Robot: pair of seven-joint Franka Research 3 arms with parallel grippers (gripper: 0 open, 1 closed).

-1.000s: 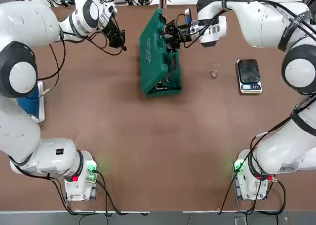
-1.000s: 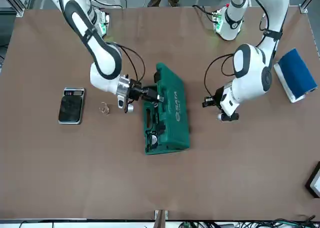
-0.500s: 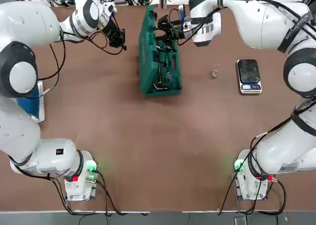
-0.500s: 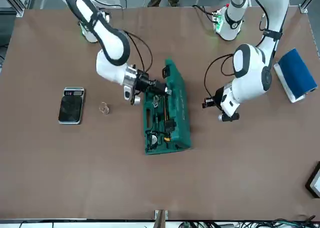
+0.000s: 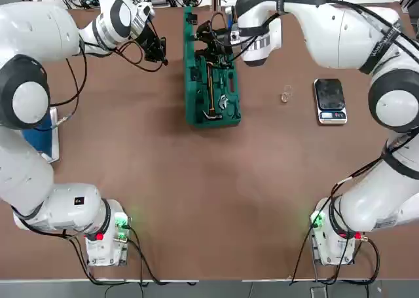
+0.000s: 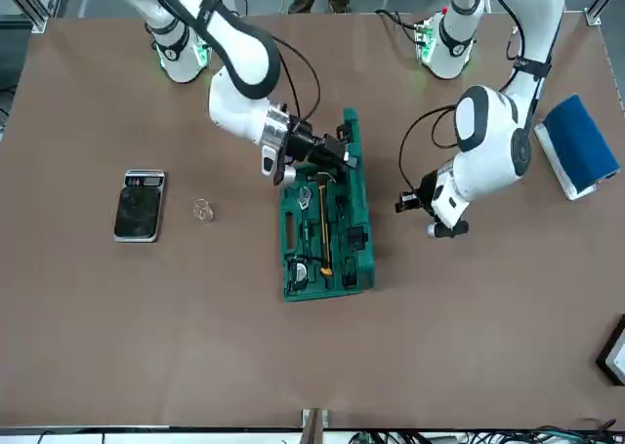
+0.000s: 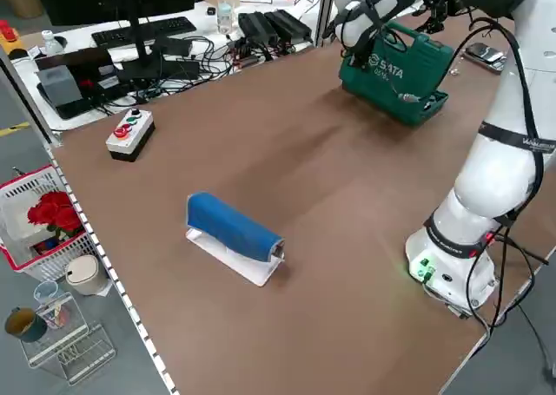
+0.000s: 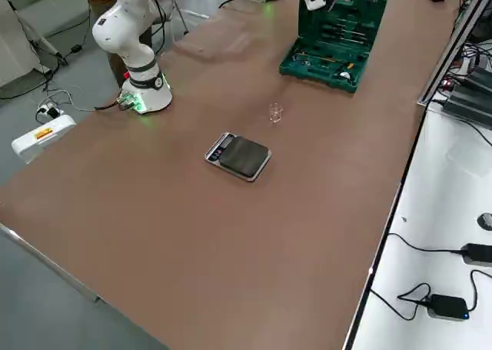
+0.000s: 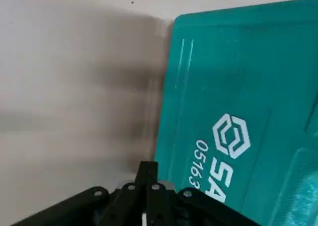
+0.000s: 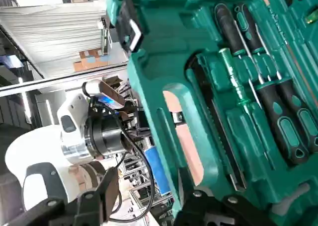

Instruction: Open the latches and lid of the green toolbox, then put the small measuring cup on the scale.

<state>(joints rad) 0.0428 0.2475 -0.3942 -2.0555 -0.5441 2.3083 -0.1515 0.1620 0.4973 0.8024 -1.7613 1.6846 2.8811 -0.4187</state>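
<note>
Top view: right gripper (image 5: 208,34) at upright lid's (image 5: 189,46) handle edge.

Even, bright overhead light fills the room, and the matte brown counter (image 5: 209,200) shows almost no glare. Shadows are soft: a diffuse dark patch lies on the counter beside the dark green rectangular plastic toolbox (image 5: 211,82), and in the left wrist view broad blurred shadow bands cross the pale washed-out surface next to the raised green lid with white lettering (image 9: 238,112). The glossy dark platform of the small rectangular scale (image 5: 329,95) reflects a faint sheen. In the right wrist view the near foreground is soft, and the background tilts and bends strongly.
</note>
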